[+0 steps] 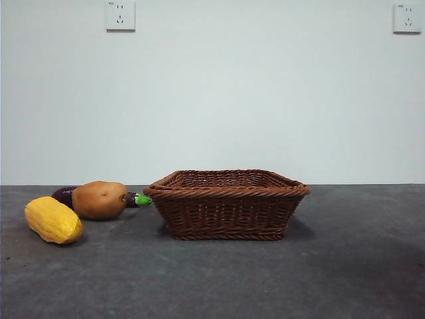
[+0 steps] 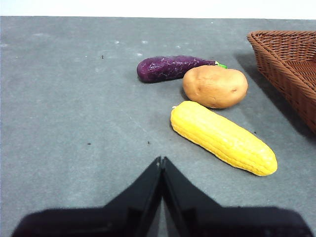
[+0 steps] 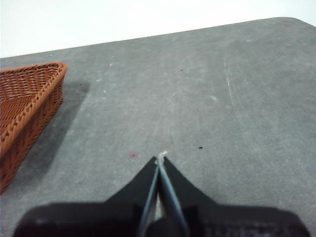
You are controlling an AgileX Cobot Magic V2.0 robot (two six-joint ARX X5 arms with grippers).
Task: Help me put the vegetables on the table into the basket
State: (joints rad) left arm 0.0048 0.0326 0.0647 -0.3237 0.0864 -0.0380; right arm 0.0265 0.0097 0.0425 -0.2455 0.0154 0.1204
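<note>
Jaws together on both grippers, nothing held; I'd part left gripper (image 2: pixel 161 160) wide, straddle corn (image 2: pixel 222 137) crosswise, then basket (image 1: pixel 227 193)

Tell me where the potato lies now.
In the front view the potato lies on the table, left of the basket. It is in front of the eggplant, with the yellow vegetable nearer the camera.
</note>
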